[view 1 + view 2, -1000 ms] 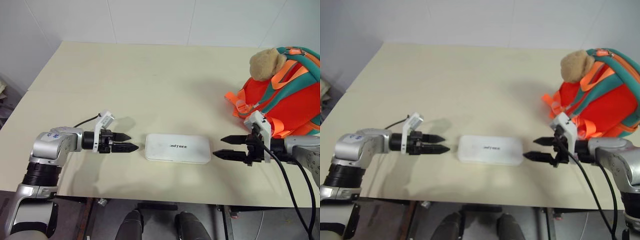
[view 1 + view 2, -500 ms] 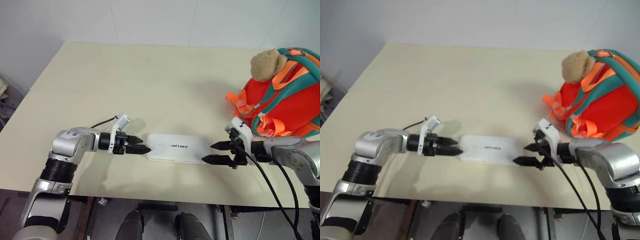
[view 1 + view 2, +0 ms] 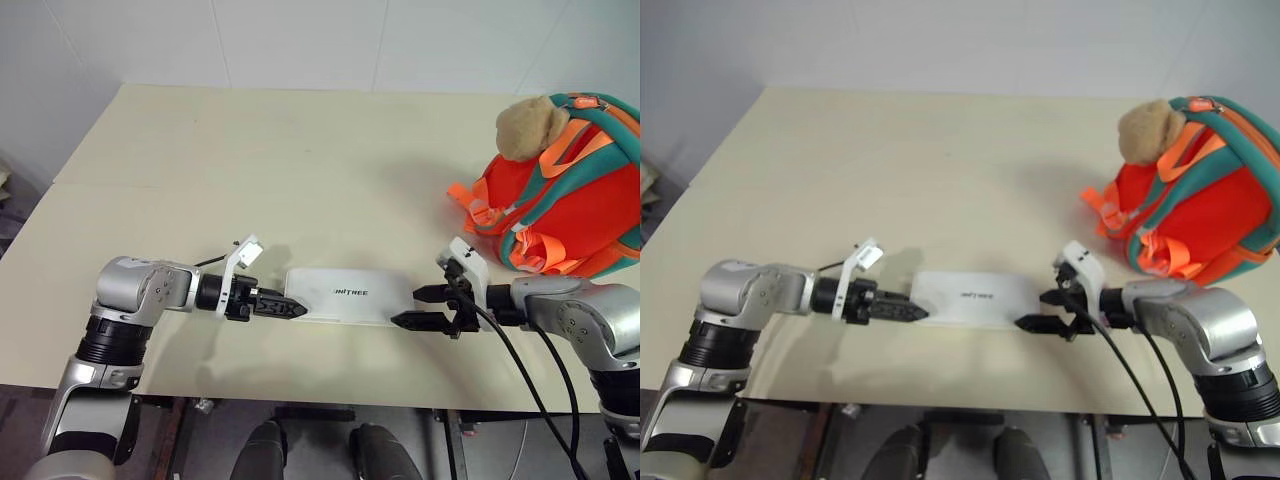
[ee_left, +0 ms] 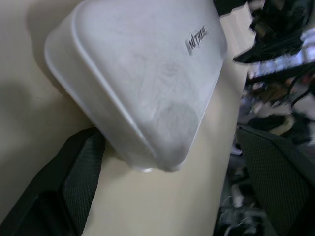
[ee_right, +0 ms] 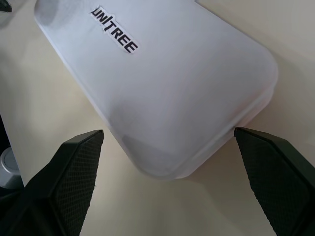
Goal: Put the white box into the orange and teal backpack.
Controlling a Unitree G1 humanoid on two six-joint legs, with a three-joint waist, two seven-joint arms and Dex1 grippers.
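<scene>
White box: flat, glossy, rounded corners, with a seam running round its edge. Dark lettering on the lid reads UNITREE. It lies flat on the table near the front edge, between my two hands. Its long axis runs left to right across my front, one short end toward each hand.

Left gripper: fingers spread wide, at the box's left short end. In the left wrist view one finger sits right against the near corner of the box; the other stands off to the side. I have nothing clamped.

Right gripper: fingers also spread wide, at the box's right short end. In the right wrist view the two fingers flank that end with table showing between the left finger and the box, while the right finger's tip meets the box's edge. Nothing held.

Orange and teal backpack: farther back, at the table's right side, well apart from the box. Puffy orange body, teal trim, orange straps hanging toward the box side. A tan plush bear sits at its upper left. Cannot tell whether the backpack is open or what is in it.
</scene>
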